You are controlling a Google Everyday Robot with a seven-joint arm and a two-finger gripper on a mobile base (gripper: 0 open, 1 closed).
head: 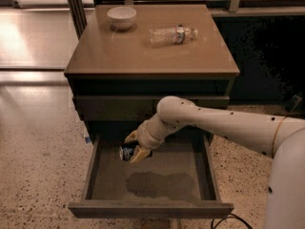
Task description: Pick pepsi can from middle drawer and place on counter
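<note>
The middle drawer (100,175) is pulled open below the cabinet, its flat grey floor showing a dark shadow. My gripper (133,147) hangs above the drawer's left-centre and is shut on the pepsi can (127,152), a small dark blue-black can held between the yellowish fingers, lifted clear of the drawer floor. The white arm reaches in from the right. The counter (124,51) is the glossy tan-brown top of the cabinet, above and behind the gripper.
A white bowl (121,17) stands at the counter's back left. A clear plastic water bottle (172,34) lies on its side at the back centre. A shut drawer front (105,106) sits just above the open drawer. Speckled floor surrounds the cabinet.
</note>
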